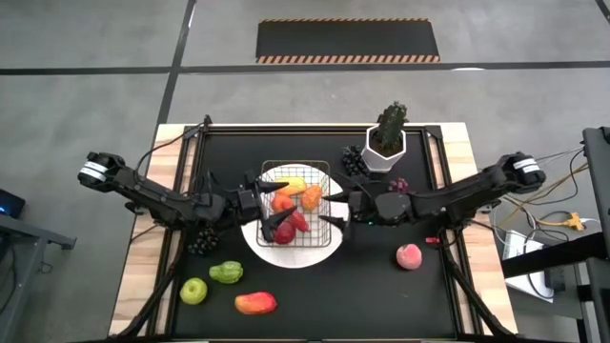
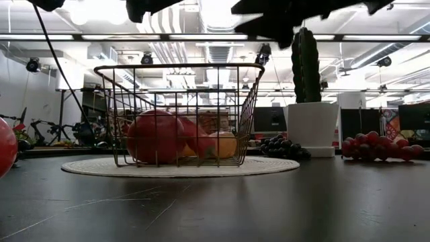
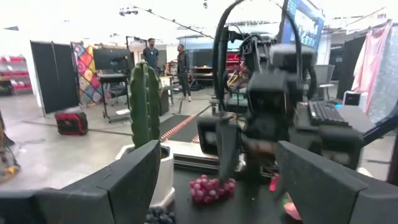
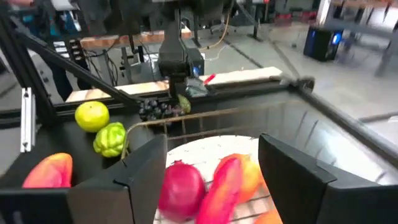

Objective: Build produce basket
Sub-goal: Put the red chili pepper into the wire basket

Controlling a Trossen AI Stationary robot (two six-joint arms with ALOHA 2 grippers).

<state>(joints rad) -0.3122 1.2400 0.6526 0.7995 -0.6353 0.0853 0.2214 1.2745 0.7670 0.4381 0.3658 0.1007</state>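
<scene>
The wire basket stands on a round white plate at the table's middle. It holds a pomegranate, a red chili, an orange and other produce. My left gripper hovers open and empty above the basket's left side. My right gripper hovers open and empty above its right side. The two grippers face each other. In the low view both stand above the basket's rim.
Near left lie dark grapes, a green pepper, a green apple and a mango. A peach lies right. A potted plant, dark grapes and red grapes are far right. People stand beyond the table.
</scene>
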